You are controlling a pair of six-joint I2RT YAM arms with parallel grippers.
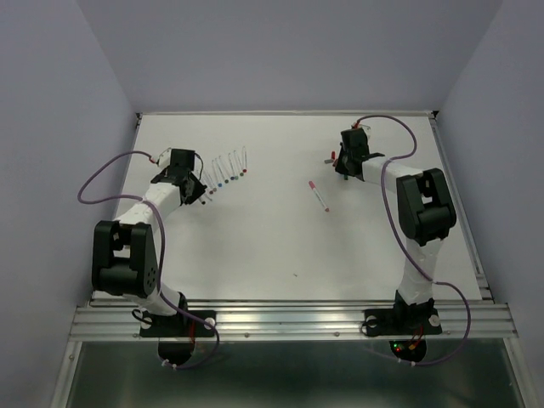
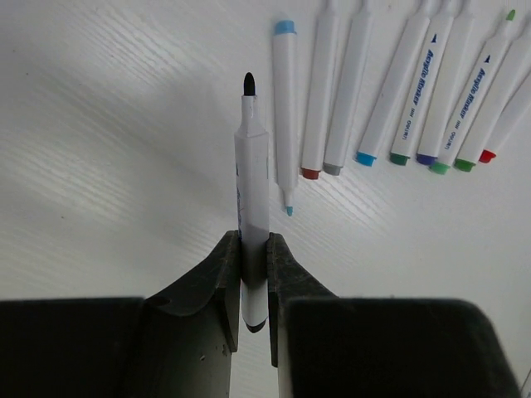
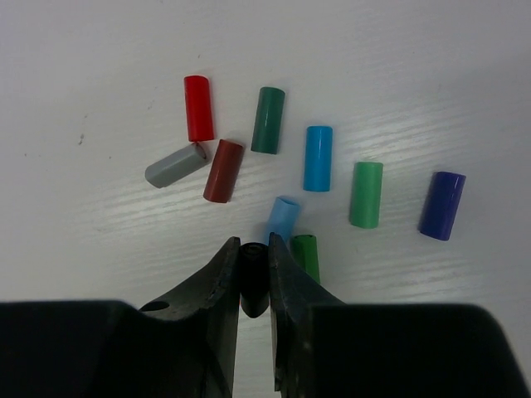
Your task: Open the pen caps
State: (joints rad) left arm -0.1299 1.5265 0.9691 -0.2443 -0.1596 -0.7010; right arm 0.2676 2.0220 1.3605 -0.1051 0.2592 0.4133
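Left hand [image 2: 254, 274] clamps an uncapped pen [image 2: 252, 166] lengthwise, black tip pointing straight ahead; right hand [image 3: 254, 269] pinches a black cap [image 3: 254, 288]

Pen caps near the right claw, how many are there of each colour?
Red cap: 1
Maroon cap: 1
Grey cap: 1
Dark green cap: 1
Light green cap: 1
Bright green cap: 1
Blue cap: 1
Light blue cap: 1
Navy cap: 1
Black cap in the right claw: 1
Total: 10
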